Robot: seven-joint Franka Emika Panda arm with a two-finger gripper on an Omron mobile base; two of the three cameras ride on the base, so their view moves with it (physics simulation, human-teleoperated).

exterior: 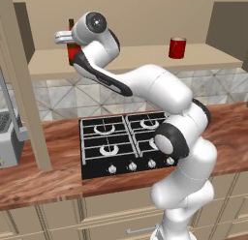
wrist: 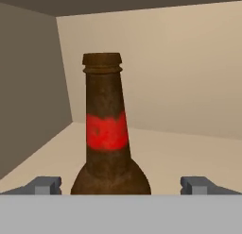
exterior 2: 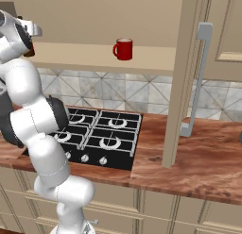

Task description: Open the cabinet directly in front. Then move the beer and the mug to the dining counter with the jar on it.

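Cabinet is open, beer sits on the shelf at my 12 o'clock, right between my fingers, which are spread fully and holding nothing. I'd creep in, stay level, squeeze the body below the neck. Mug waits at 3.

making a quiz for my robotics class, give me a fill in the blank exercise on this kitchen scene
1. The beer stands between the two open ____ of the gripper.
2. The label on the beer's neck is ____.
3. The mug stands on the open cabinet's shelf, above the ____.
4. The mug's colour is ____.

Missing words: fingers; red; hob; red
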